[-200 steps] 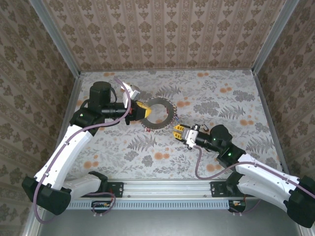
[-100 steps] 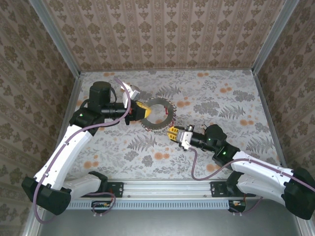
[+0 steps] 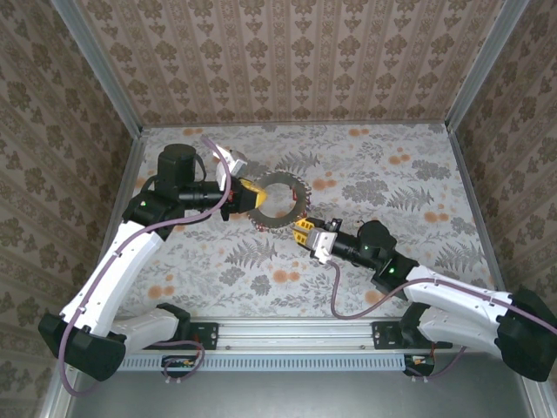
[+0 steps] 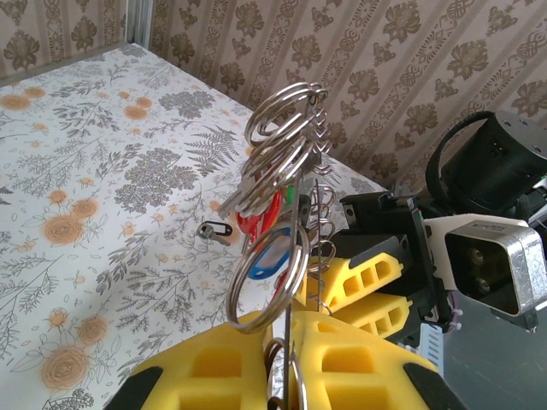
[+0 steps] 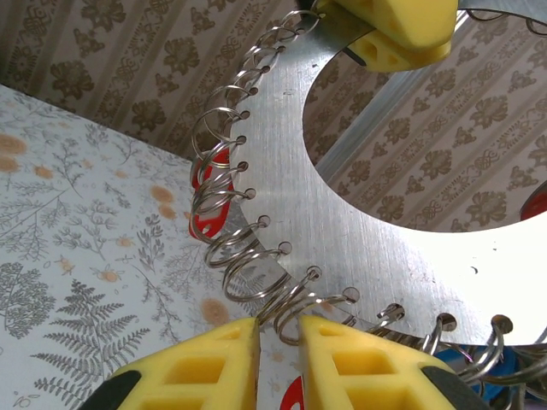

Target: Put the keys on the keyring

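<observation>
The keyring (image 3: 296,187) is held on edge above the tabletop (image 3: 392,174), between the two arms. The left tool (image 3: 251,193) is clamped shut on its flat band, one finger on each face. From the right wrist the keyring (image 5: 342,213) reads as a flat plate of brushed metal. Holes are punched all along its outer rim, and a small wire loop (image 5: 231,256) is threaded through each. Keys (image 4: 239,198) and a red tag (image 5: 214,218) dangle from some of the loops.

We judge the plate to be stiff and light, and smooth enough to slip or swivel if pinched by a corner. The broad flat band is therefore the right place to hold it, as the left tool (image 4: 282,376) does, well clear of the holes. The loops are springy wire, thin and free to swing, so they will turn away under a sideways push. A loop is best taken across its coils, close to the rim where it moves least.

The right tool (image 5: 278,329) sits at the lower rim with its fingers nearly together and a narrow gap between them. One loop lies in that gap. We cannot tell whether it is actually pinched or merely bracketed.
</observation>
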